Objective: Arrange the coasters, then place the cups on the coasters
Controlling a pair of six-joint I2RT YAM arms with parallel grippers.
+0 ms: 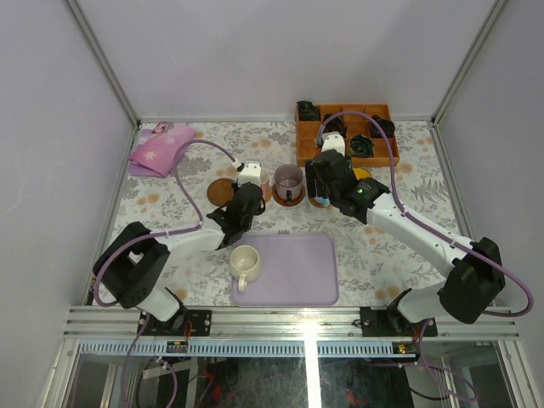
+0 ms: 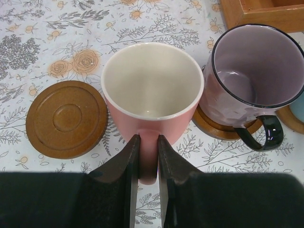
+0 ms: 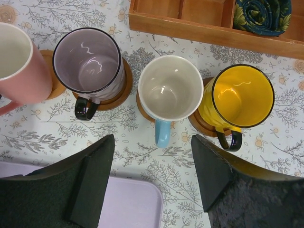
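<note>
My left hand [image 2: 147,141] is pinching the handle of the pink cup [image 2: 152,85], which stands upright straight ahead of the fingers. A coaster [image 3: 56,81] peeks out from under its right side, though I cannot tell whether the cup rests on it. A bare coaster [image 2: 66,118] lies just left of that hand, and the mauve cup [image 2: 256,71] sits on its own disc just to the right. My right hand [image 3: 153,140] is spread wide and grips nothing. The blue cup [image 3: 170,88] is directly ahead of it and the yellow cup [image 3: 242,95] ahead to its right, each on a disc. The cream cup [image 1: 245,262] sits on the lilac tray [image 1: 297,272], back behind both hands.
</note>
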